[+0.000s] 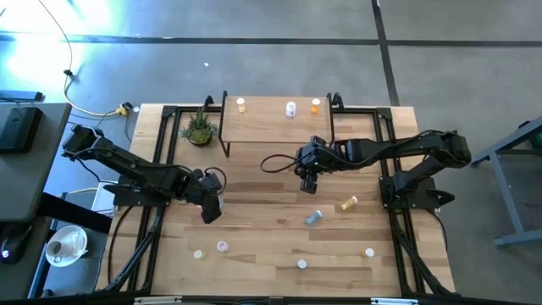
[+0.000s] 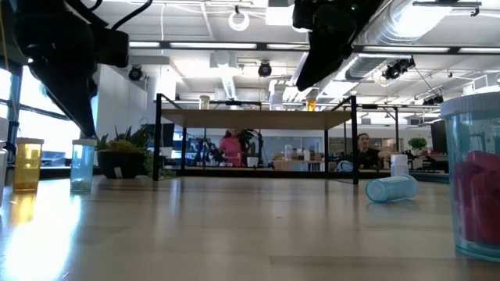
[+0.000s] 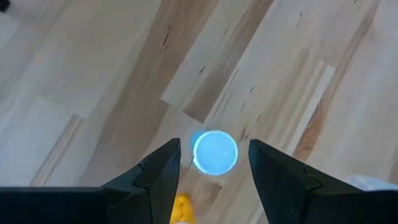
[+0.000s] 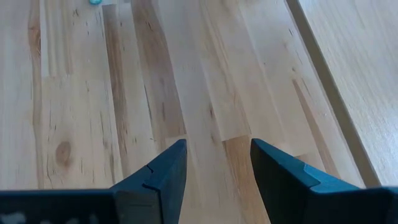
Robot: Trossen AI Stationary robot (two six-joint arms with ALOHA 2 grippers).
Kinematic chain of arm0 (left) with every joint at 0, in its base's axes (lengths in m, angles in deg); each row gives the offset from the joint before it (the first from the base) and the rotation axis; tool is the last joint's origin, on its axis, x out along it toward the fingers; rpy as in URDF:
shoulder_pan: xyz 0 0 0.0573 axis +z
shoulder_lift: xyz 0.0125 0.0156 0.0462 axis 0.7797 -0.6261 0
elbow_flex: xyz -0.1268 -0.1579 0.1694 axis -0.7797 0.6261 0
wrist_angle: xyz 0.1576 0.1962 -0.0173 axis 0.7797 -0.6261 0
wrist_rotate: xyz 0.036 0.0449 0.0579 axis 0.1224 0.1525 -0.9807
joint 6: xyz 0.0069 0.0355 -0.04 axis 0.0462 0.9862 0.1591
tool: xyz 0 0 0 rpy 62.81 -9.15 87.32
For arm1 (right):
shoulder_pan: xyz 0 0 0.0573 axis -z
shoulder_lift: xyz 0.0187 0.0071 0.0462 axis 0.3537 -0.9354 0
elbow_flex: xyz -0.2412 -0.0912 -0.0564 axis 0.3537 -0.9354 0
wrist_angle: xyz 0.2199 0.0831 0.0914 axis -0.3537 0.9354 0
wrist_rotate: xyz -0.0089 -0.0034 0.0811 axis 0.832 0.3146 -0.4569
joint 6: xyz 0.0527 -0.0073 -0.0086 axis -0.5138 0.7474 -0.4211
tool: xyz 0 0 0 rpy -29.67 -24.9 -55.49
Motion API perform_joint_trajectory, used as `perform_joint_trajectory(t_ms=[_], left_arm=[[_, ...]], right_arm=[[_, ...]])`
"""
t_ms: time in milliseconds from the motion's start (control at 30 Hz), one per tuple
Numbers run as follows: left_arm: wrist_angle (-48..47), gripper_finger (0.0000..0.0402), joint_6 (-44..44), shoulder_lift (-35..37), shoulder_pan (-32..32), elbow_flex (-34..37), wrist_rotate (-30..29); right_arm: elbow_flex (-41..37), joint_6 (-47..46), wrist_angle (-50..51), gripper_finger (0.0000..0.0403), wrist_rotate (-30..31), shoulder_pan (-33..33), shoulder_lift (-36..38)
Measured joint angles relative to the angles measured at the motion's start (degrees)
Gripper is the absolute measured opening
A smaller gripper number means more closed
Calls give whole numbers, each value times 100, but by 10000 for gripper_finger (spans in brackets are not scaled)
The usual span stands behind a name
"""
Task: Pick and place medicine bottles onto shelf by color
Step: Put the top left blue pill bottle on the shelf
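On the shelf (image 1: pixel 275 123) at the table's far side stand a yellow bottle (image 1: pixel 241 105), a white one (image 1: pixel 291 108) and an orange one (image 1: pixel 316 105). My left gripper (image 3: pixel 214 143) hangs open, tipped down, over an upright blue bottle (image 3: pixel 215 152) that shows between its fingers from above. A yellow bottle (image 3: pixel 181 210) stands beside it. My right gripper (image 4: pixel 218 143) is open over bare planks in front of the shelf. A yellow bottle (image 1: pixel 347 204) and a blue bottle (image 1: pixel 313 217) lie on their sides. Other bottles (image 1: pixel 301 264) stand near the front edge.
A potted plant (image 1: pixel 200 129) stands left of the shelf. A bottle with pink contents (image 2: pixel 476 179) stands very close to the low camera. People sit in the room beyond the table. Bare planks lie between the two arms in the table's middle.
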Motion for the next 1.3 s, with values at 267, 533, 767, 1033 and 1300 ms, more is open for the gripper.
perform_joint_trajectory(t_ms=[267,533,767,1033,1300], left_arm=[[84,181,2,-211,0,-2,-4],[178,181,2,-568,0,0,-2],[178,181,0,-588,0,0,14],[175,137,2,-588,-90,0,83],[183,106,2,-586,-120,0,78]], right_arm=[[0,88,-28,169,2,0,0],[-2,93,-66,169,2,0,-2],[-2,151,-73,169,2,0,-2],[-2,152,-75,169,2,0,-2],[-2,151,-78,169,2,0,-2]])
